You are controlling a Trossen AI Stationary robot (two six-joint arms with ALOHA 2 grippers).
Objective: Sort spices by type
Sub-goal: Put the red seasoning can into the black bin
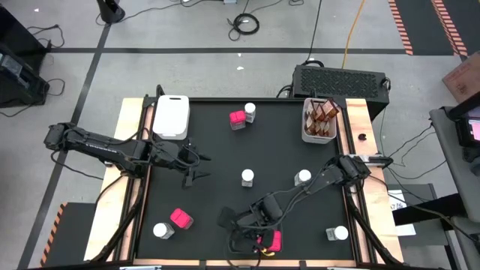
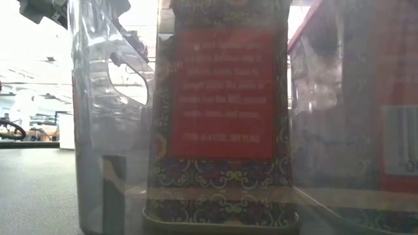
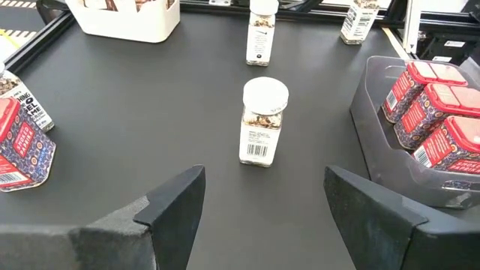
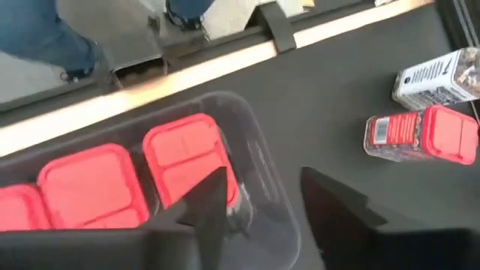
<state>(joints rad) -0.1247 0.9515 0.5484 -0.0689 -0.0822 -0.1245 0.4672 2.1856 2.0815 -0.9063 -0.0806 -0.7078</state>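
Hovering over the clear tray at the near edge of the tabletop, the right gripper has its jaws partly apart, gripping nothing, above pink boxes. The left gripper waits, jaws wide, facing a white-lidded jar mid-tabletop.

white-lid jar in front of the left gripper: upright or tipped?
Upright. In the left wrist view the clear jar stands on its base on the black table, round white lid on top, ahead of the open left gripper, untouched.
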